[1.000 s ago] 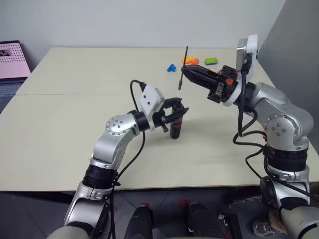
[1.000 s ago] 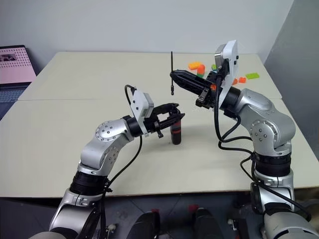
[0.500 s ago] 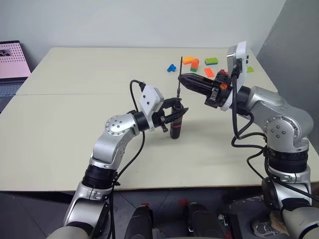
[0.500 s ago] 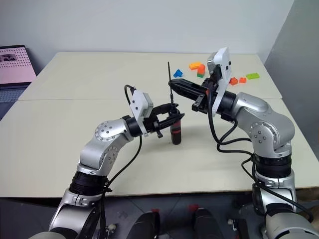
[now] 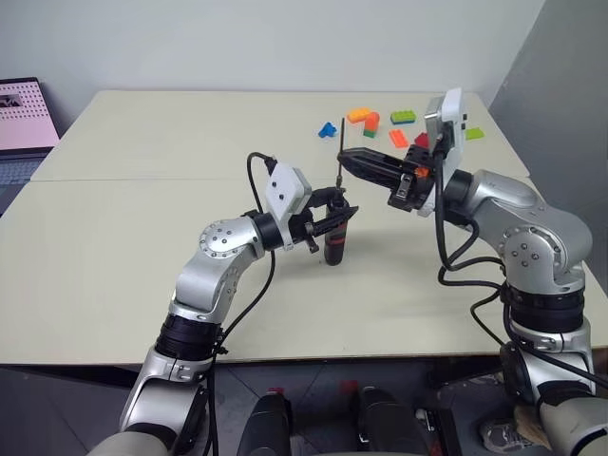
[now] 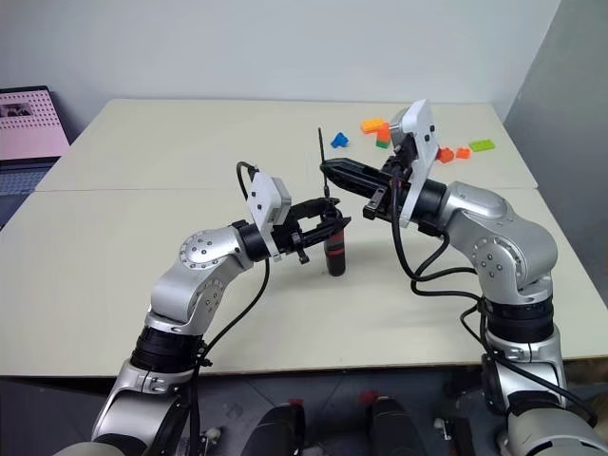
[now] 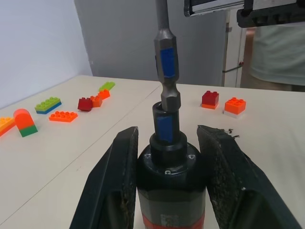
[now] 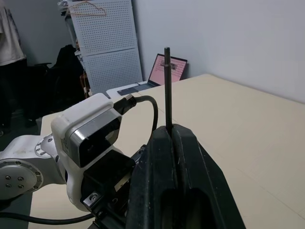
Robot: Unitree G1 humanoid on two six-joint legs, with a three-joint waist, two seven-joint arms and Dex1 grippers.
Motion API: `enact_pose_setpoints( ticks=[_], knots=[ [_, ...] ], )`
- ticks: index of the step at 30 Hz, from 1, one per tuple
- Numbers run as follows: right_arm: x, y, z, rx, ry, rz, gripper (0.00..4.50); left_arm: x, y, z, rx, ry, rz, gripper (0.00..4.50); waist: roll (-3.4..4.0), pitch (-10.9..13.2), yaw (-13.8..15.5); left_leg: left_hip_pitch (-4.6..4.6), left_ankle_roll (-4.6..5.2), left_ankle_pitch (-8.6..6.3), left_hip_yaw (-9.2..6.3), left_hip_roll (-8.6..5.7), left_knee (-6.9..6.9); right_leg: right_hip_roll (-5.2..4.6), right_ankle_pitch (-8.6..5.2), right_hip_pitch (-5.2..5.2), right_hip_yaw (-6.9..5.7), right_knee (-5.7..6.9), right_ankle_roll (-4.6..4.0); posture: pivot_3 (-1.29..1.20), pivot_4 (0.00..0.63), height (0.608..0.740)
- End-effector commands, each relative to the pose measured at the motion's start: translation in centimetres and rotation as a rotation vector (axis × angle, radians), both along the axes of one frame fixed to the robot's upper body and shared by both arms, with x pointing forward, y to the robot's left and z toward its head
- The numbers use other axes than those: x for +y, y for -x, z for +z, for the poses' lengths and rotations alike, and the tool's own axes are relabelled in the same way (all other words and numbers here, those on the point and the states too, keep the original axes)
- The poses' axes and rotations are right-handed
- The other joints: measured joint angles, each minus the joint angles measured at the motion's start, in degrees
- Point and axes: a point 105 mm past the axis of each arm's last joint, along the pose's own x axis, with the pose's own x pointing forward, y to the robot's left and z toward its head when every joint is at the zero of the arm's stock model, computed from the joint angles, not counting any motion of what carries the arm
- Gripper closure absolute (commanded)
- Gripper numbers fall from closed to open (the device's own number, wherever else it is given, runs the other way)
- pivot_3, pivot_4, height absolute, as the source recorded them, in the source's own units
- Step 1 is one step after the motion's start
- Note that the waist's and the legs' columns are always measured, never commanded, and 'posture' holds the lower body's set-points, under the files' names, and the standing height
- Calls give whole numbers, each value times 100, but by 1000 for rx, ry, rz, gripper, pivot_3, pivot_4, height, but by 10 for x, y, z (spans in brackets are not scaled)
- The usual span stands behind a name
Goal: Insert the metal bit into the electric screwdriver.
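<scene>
Metal bit [image 7: 166, 71] stood upright, pinched between the shut fingers of the right gripper [image 5: 348, 158], with its thicker lower end poised directly over the socket of the electric screwdriver [image 7: 170, 157] and, in the left wrist view, just touching or barely apart from the socket's rim (I could not tell which). The screwdriver itself was held vertical above the table [image 5: 142, 237], clamped by the left gripper [image 5: 334, 217], whose two fingers [image 7: 116, 181] were closed against its black body on either side, the red band showing low on the barrel. The step in hand looked to be the final seating of the bit, and doing it well seemed to call mainly for alignment: the shaft and the socket needed to share one axis, and the bit appeared nearly but perhaps not perfectly plumb over the opening. A slow, straight descent by the right arm would probably serve best, with the left arm kept motionless so the target did not wander. A hexagonal shank may have needed a slight twist to drop in, so pressing hard against resistance risked tilting the screwdriver in its grip or skidding the bit off the rim. The right fingers should probably let go only once the bit had sunk and stood by itself. Coloured toy bricks [image 5: 380, 128] lay well apart at the table's far side, out of the way.
</scene>
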Motion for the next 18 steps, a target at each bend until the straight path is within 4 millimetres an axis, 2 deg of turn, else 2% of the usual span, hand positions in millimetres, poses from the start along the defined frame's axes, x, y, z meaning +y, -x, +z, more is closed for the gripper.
enact_pose_setpoints(
  ticks=[1,18],
  knots=[
    [1,4,5,-48,6,-2,4500,1,3,5,-28,-3,-6,2915,0,0,0,0,0,0,0,0,0,0,0,0,0,0,0,0,150,740],
    [-3,8,14,-66,-7,13,4500,1,4,2,-23,-4,-2,2915,0,0,0,1,0,0,-1,0,0,0,0,1,0,0,0,0,150,740]
  ],
)
